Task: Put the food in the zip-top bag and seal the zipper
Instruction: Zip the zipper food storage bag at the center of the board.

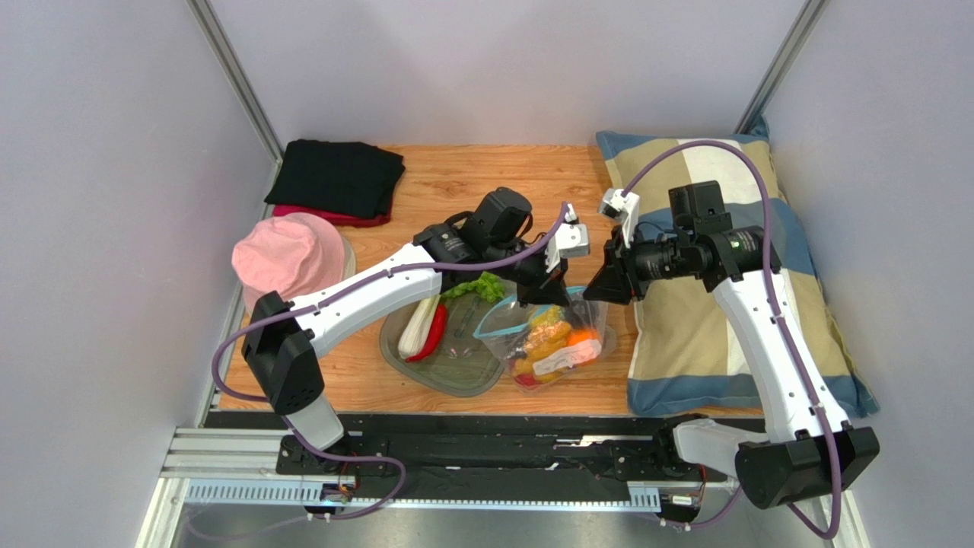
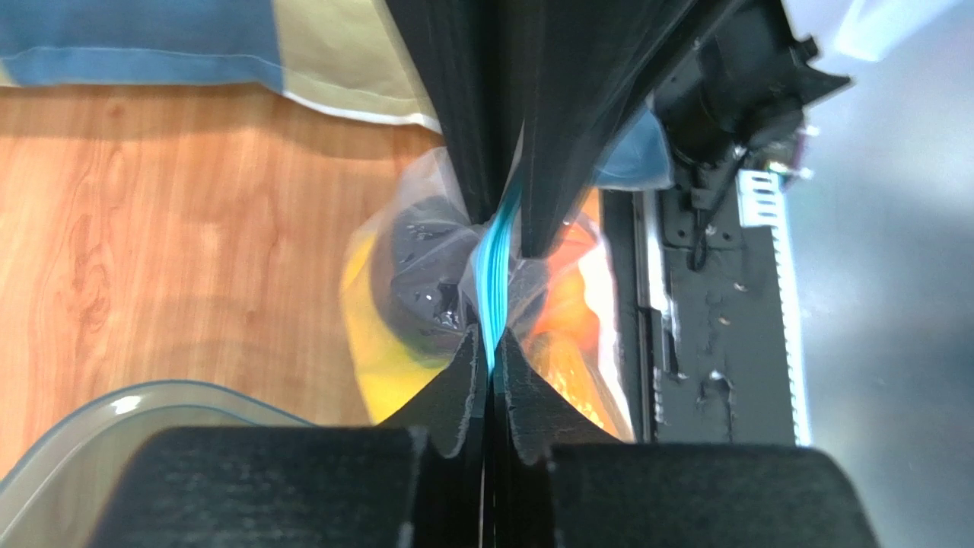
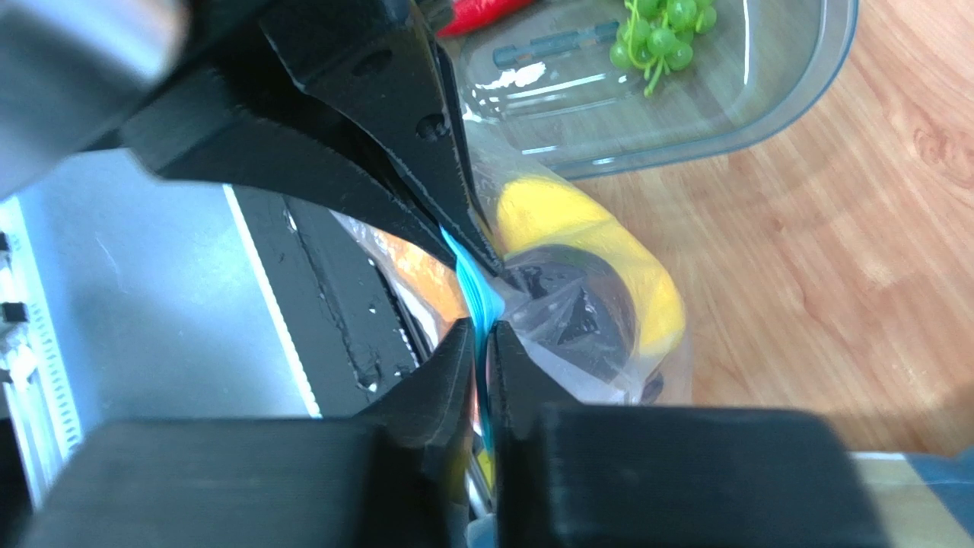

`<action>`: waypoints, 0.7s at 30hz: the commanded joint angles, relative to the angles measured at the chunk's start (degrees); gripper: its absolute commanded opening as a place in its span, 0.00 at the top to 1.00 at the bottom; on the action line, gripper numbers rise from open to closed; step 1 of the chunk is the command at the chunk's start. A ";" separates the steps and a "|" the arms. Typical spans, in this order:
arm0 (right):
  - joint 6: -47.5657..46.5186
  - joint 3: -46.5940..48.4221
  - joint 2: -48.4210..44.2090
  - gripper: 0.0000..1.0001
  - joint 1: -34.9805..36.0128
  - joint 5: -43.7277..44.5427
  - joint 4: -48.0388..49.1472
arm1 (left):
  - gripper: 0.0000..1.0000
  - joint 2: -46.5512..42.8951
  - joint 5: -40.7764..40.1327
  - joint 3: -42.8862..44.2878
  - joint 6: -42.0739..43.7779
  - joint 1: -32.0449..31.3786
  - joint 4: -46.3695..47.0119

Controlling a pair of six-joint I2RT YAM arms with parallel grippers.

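Note:
The zip-top bag [image 1: 549,343] lies beside the tray, holding a yellow banana [image 3: 572,217], a dark plum [image 3: 577,325] and orange pieces [image 2: 572,325]. My left gripper [image 2: 492,343] is shut on the blue zipper [image 2: 494,274] at the bag's mouth. My right gripper [image 3: 481,331] faces it from the other side, its jaws shut, with the zipper [image 3: 471,280] pinched between them. From above, the left gripper [image 1: 547,285] and right gripper [image 1: 597,288] meet over the bag. A leek [image 1: 418,325], red chili [image 1: 434,333] and greens [image 1: 480,288] lie in the tray.
The clear grey oval tray [image 1: 394,343] sits left of the bag. A striped pillow [image 1: 732,285] fills the right side. A pink hat [image 1: 292,257] and black cloth [image 1: 337,177] lie at the back left. The black rail [image 1: 457,457] runs along the near edge.

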 commanded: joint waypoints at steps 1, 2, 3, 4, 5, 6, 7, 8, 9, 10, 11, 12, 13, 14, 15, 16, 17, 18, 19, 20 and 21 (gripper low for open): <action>-4.36 1.08 -4.10 0.38 -0.28 -3.20 4.33 | 1.00 -3.83 10.38 -2.26 0.31 4.54 4.32; -5.24 -0.31 -5.59 0.31 -1.15 -3.37 4.85 | 1.00 -4.88 11.36 -2.97 0.31 5.42 5.49; -6.30 -1.63 -6.73 0.28 -1.85 -3.80 5.56 | 1.00 -5.24 11.90 -3.50 1.09 6.30 5.93; -8.92 -3.21 -7.96 0.26 -2.47 -4.85 7.48 | 1.00 -5.59 12.94 -3.60 2.41 6.48 5.24; -9.90 -7.49 -9.28 0.26 -3.69 -5.21 9.06 | 1.00 -6.03 13.56 -3.68 5.64 6.57 4.45; -10.61 -9.80 -12.60 0.26 -4.23 -5.56 11.08 | 1.00 -6.21 14.09 -3.77 7.15 6.66 3.83; -11.14 -11.99 -13.94 0.25 -4.84 -6.18 15.71 | 1.00 -6.56 15.32 -4.47 8.56 6.66 3.31; -11.49 -14.63 -15.52 0.25 -5.46 -6.36 18.02 | 1.00 -7.43 16.02 -5.17 10.75 6.66 3.39; -11.49 -18.22 -17.54 0.25 -5.73 -6.62 20.13 | 1.00 -7.96 16.47 -6.48 11.55 6.66 3.82; -11.49 -20.00 -18.34 0.26 -5.82 -6.80 24.24 | 1.00 -8.40 17.43 -7.28 12.26 6.66 4.18; -10.97 -21.41 -18.70 0.27 -5.99 -6.80 26.28 | 1.00 -9.36 17.70 -7.98 13.22 6.66 4.44; -10.27 -23.77 -18.87 0.27 -6.08 -6.62 28.65 | 1.00 -9.72 17.88 -9.21 13.67 6.66 5.14; -9.74 -24.49 -18.44 0.29 -6.34 -6.71 32.59 | 1.00 -10.07 18.31 -9.66 14.10 6.66 5.23; -9.39 -24.76 -17.83 0.30 -7.30 -7.14 33.76 | 1.00 -10.51 18.40 -9.92 14.81 6.66 5.23; -9.38 -24.59 -16.86 0.32 -8.01 -8.19 34.38 | 1.00 -10.43 18.58 -9.93 15.07 6.66 4.89; -9.56 -24.32 -15.29 0.34 -8.62 -11.07 34.48 | 1.00 -10.51 18.93 -9.75 15.16 6.66 4.62; -9.73 -24.06 -14.49 0.36 -9.67 -12.58 34.48 | 1.00 -10.25 18.85 -9.49 15.86 6.66 4.18; -10.69 -24.06 -14.13 0.37 -9.94 -13.82 34.30 | 1.00 -10.08 18.93 -9.05 16.04 6.66 3.83; -11.66 -24.67 -14.04 0.38 -10.03 -15.66 33.78 | 1.00 -9.90 19.11 -8.87 16.22 6.66 3.74; -12.63 -25.11 -14.74 0.39 -9.95 -16.54 33.69 | 1.00 -9.81 19.02 -8.78 16.48 6.66 3.83; -14.46 -25.81 -15.18 0.39 -9.95 -17.25 33.69 | 1.00 -9.64 18.85 -8.52 16.57 6.66 4.00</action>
